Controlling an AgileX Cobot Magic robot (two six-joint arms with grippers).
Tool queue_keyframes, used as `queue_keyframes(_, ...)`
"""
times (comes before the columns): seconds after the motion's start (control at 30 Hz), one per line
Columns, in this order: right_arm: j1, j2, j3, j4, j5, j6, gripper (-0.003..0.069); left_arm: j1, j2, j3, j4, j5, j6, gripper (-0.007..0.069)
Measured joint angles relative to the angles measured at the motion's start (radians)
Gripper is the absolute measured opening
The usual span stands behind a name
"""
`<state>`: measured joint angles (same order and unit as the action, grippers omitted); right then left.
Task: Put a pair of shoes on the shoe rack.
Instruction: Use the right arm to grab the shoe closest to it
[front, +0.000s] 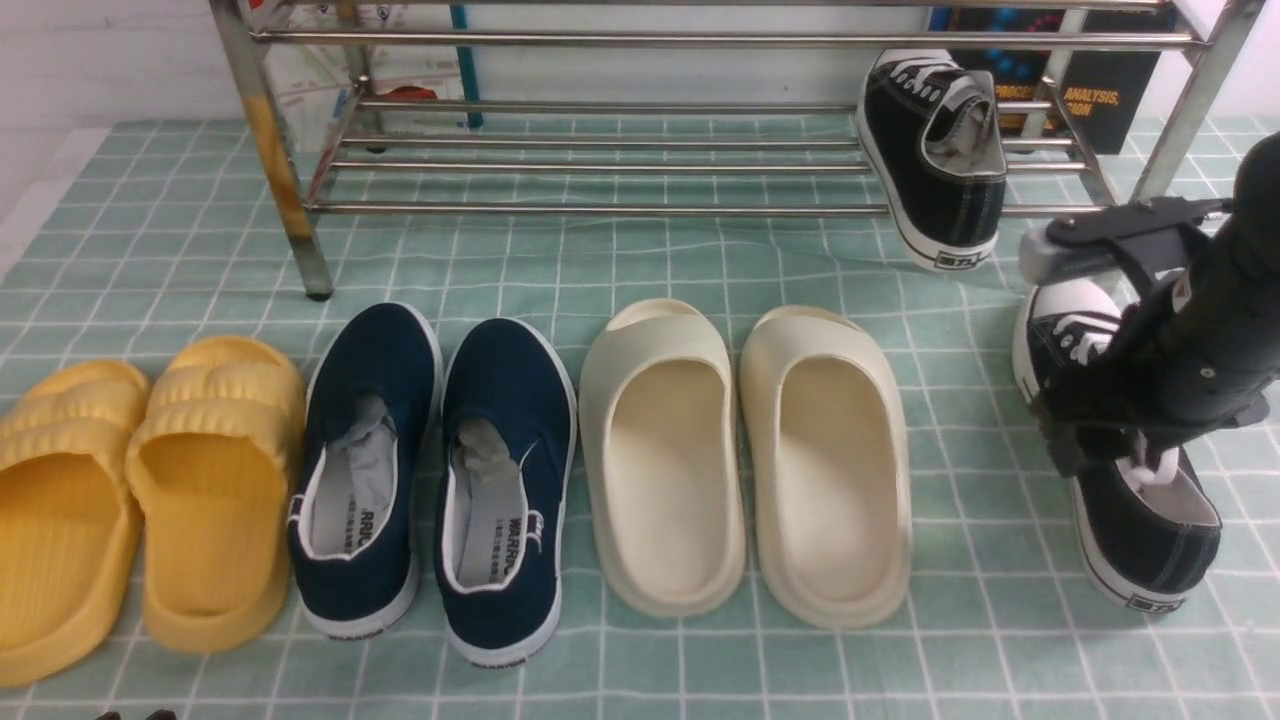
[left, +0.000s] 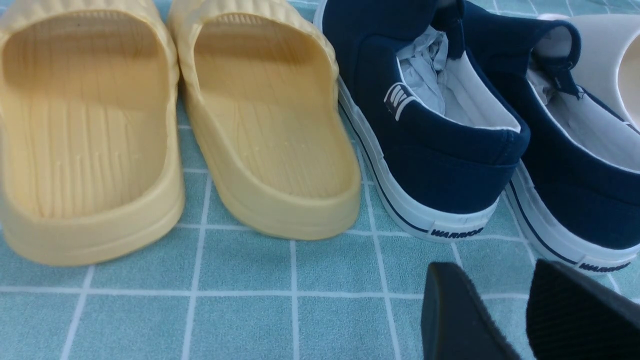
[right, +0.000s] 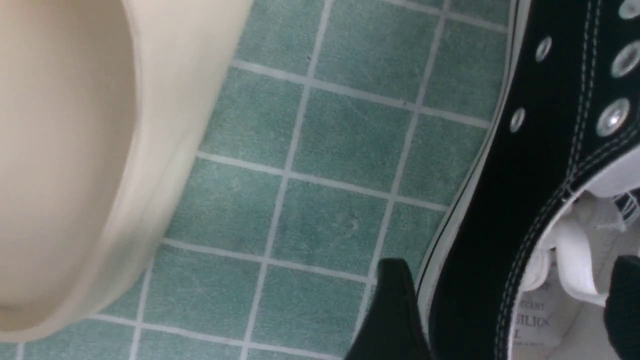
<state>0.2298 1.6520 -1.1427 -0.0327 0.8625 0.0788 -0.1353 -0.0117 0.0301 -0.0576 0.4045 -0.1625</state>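
One black sneaker (front: 935, 150) with white laces lies tilted on the lower bars of the steel shoe rack (front: 600, 210), near its right end, its heel hanging over the front bar. The other black sneaker (front: 1150, 540) stands on the green checked mat at the far right. My right gripper (front: 1105, 445) reaches down onto it. In the right wrist view this gripper (right: 510, 280) is open and straddles the sneaker's side wall (right: 525, 165), one finger outside by the white sole, the other inside over the lining. My left gripper (left: 492, 280) is open and empty, low over the mat.
Left to right on the mat stand yellow slides (front: 140, 490), navy slip-ons (front: 440, 480) and cream slides (front: 745, 450). The rack's left front leg (front: 280, 170) reflects the yellow slides. A dark book (front: 1090, 80) stands behind the rack's right end.
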Motion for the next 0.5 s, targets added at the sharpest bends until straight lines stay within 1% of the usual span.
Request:
queue_keyframes(0.07,0.0,0.037,0.0,-0.002,-0.001,0.006,0.0534,0.0,0.0,0.0,0.0,0.0,0.0,0.0239)
queue_keyframes(0.13,0.0,0.071,0.0,-0.003,-0.002,0.009,0.0491,0.0,0.0,0.0,0.0,0.0,0.0,0.0239)
queue_keyframes(0.17,0.0,0.08,0.0,-0.003,-0.002,0.01,0.0485,0.0,0.0,0.0,0.0,0.0,0.0,0.0239)
queue_keyframes(0.23,0.0,0.117,0.0,-0.016,-0.002,0.013,0.0362,0.0,0.0,0.0,0.0,0.0,0.0,0.0239)
queue_keyframes(0.27,0.0,0.121,0.0,-0.02,-0.002,0.013,0.035,0.0,0.0,0.0,0.0,0.0,0.0,0.0239)
queue_keyframes(0.3,0.0,0.126,0.0,-0.034,-0.002,0.014,0.0244,0.0,0.0,0.0,0.0,0.0,0.0,0.0239)
queue_keyframes(0.37,0.0,0.12,0.0,-0.044,0.0,0.014,0.0099,0.0,0.0,0.0,0.0,0.0,0.0,0.0239)
queue_keyframes(0.4,0.0,0.11,0.0,-0.045,0.001,0.014,0.0046,0.0,0.0,0.0,0.0,0.0,0.0,0.0239)
queue_keyframes(0.43,0.0,0.1,0.0,-0.048,0.006,0.014,0.002,0.0,0.0,0.0,0.0,0.0,0.0,0.0239)
queue_keyframes(0.5,0.0,0.064,-0.007,-0.051,0.032,0.012,0.0014,0.0,0.0,0.0,0.0,0.0,0.0,0.0239)
